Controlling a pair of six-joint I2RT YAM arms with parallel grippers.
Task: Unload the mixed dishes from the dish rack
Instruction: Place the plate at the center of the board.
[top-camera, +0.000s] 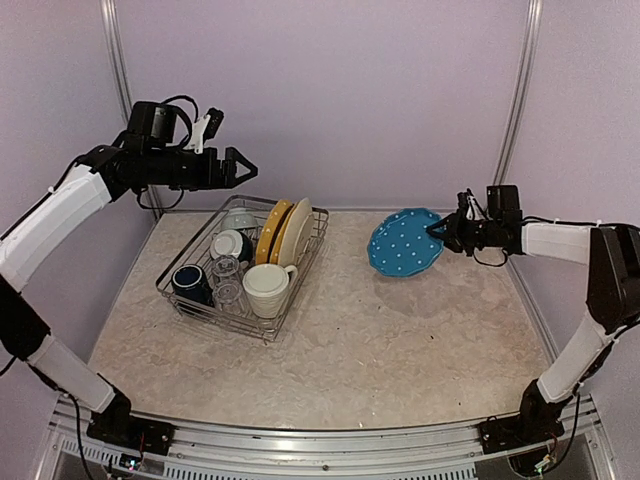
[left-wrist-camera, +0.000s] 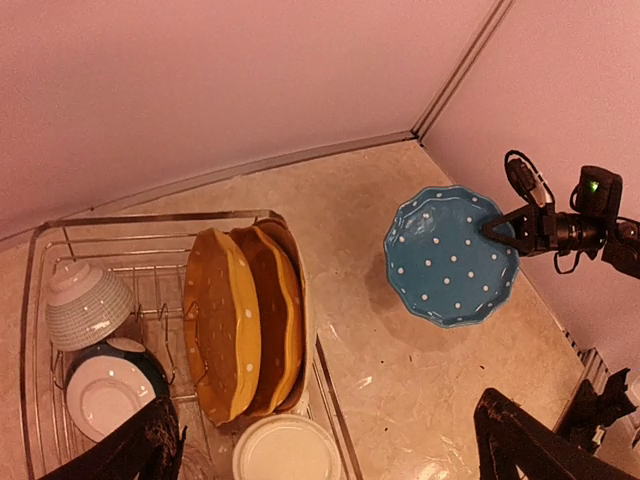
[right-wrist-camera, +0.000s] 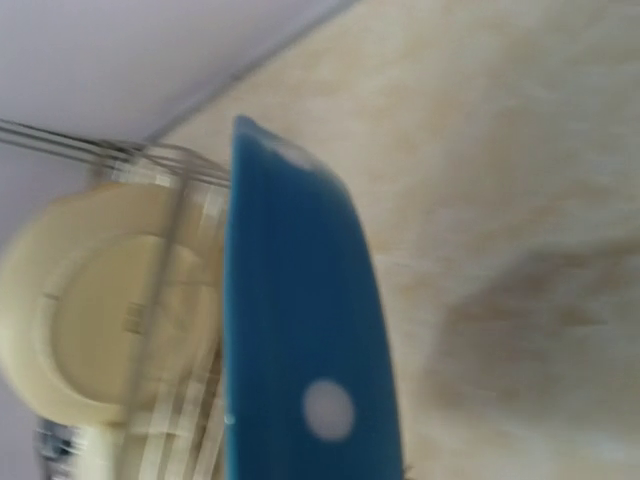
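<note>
The dish rack (top-camera: 212, 318) stands left of centre and holds yellow dotted plates (top-camera: 272, 230), a cream plate (top-camera: 298, 232), a large cream mug (top-camera: 268, 290), a navy mug (top-camera: 190, 282), clear glasses (top-camera: 227, 280) and two bowls (top-camera: 235, 232). My left gripper (top-camera: 240, 168) is open and empty, high above the rack's far left corner. Its view looks down on the yellow plates (left-wrist-camera: 225, 335). My right gripper (top-camera: 437, 232) is shut on the rim of the blue dotted plate (top-camera: 404, 242) and holds it tilted to the right of the rack. That plate fills the right wrist view (right-wrist-camera: 300, 330) edge-on.
The rack (left-wrist-camera: 150, 218) sits close to the back wall. In the left wrist view a ribbed bowl (left-wrist-camera: 85, 305) lies upside down beside a dark white-lined bowl (left-wrist-camera: 105, 385). Lilac walls close in the back and both sides.
</note>
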